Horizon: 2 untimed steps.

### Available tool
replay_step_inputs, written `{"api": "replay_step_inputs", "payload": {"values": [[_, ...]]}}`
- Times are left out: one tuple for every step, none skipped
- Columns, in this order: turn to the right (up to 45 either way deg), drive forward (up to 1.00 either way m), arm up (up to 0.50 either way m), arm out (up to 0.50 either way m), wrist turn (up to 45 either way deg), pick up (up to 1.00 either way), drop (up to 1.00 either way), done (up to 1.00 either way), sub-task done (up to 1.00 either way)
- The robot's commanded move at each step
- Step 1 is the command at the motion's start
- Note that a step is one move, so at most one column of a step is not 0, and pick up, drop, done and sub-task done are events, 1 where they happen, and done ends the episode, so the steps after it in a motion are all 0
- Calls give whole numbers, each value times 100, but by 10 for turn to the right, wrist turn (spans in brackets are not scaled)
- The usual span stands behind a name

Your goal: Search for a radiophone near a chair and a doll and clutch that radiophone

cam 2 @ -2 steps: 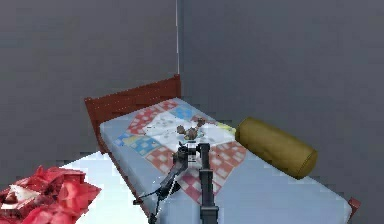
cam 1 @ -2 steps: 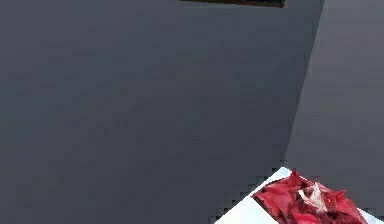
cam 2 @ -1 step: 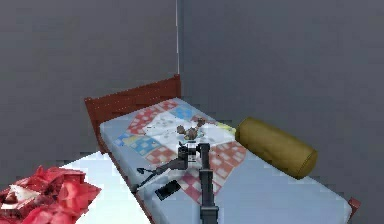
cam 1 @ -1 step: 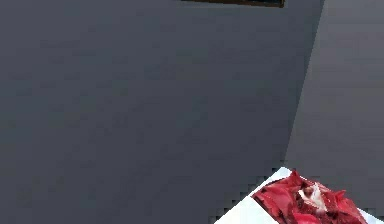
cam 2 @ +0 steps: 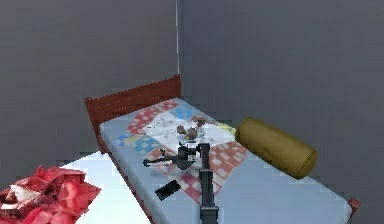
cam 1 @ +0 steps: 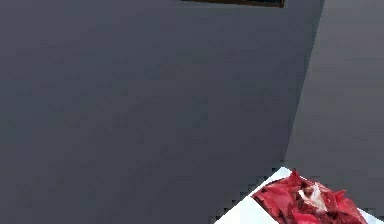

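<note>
black flat slab [cam 2: 168, 188] near hand [cam 2: 158, 160]

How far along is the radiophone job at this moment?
Looks done: probably the search. The arm extends across the bed, where a small brown figure, perhaps the doll, lies. In hand: the claw shows against the bed near a small dark flat thing, possibly the radiophone. Left: a confirmed grasp, since I cannot tell whether the claw holds anything.

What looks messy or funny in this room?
A crumpled red heap lies on the white table. On the bed, the yellow bolster lies slantwise along the far edge, not up at the headboard.
</note>
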Motion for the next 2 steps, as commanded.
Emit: {"api": "replay_step_inputs", "payload": {"values": [[0, 0, -30, 0, 0, 0, 0, 0, 0], [0, 0, 0, 0, 0, 100, 0, 0, 0]]}}
